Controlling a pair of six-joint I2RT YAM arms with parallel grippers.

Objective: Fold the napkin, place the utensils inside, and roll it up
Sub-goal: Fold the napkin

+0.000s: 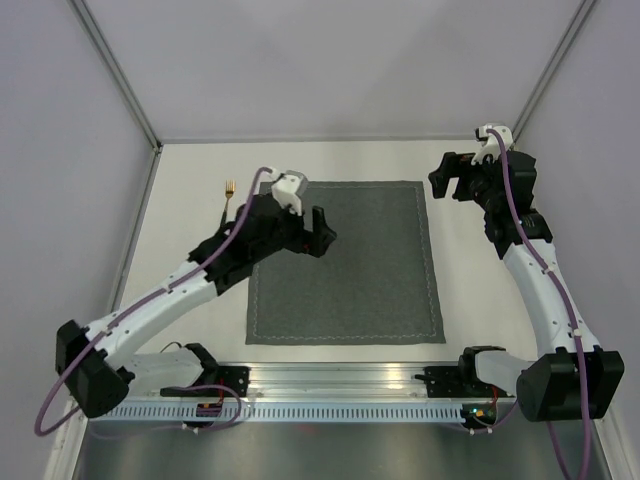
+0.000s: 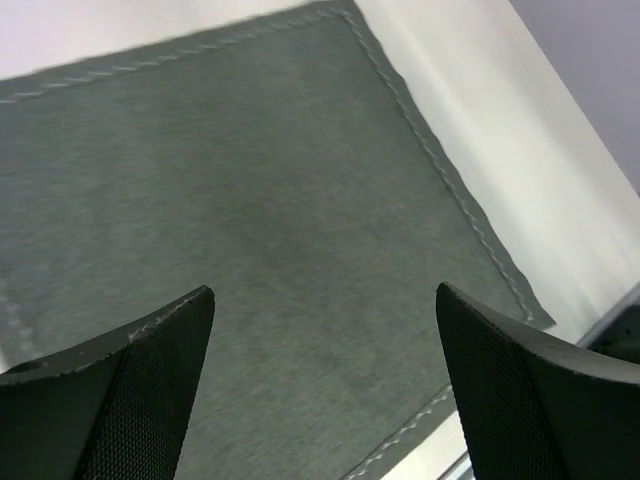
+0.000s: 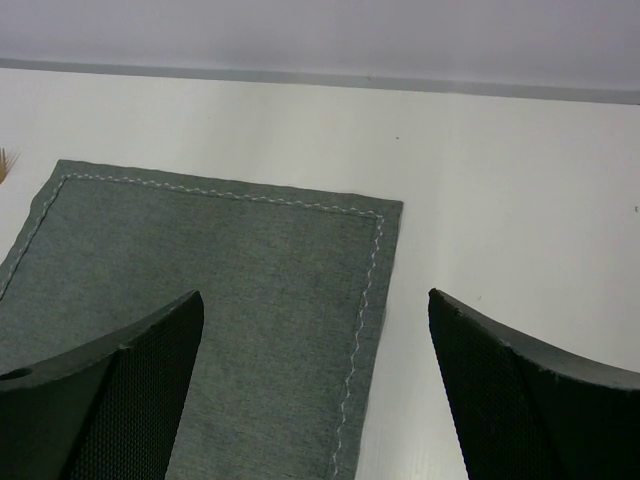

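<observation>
We note the napkin (image 1: 345,262) lies flat and unfolded at mid-tabletop (image 1: 380,160). The left gripper (image 2: 322,300) hovers over its far-left part, spread wide, holding nothing. The right gripper (image 3: 314,300) hangs beside the far-right corner, equally wide and empty. A gold fork (image 1: 228,192) lies left of the napkin.

I see the large dark grey square napkin (image 1: 345,265) as felt-like cloth, matt and slightly fuzzy, with pale thread stitching along its edges. Off-white table (image 1: 470,290): smooth, matt. Small gold fork (image 1: 228,195): looks like metal. Left gripper (image 2: 322,300) and right gripper (image 3: 315,300): black matt plastic, with fine mesh-textured pads (image 2: 150,410).
</observation>
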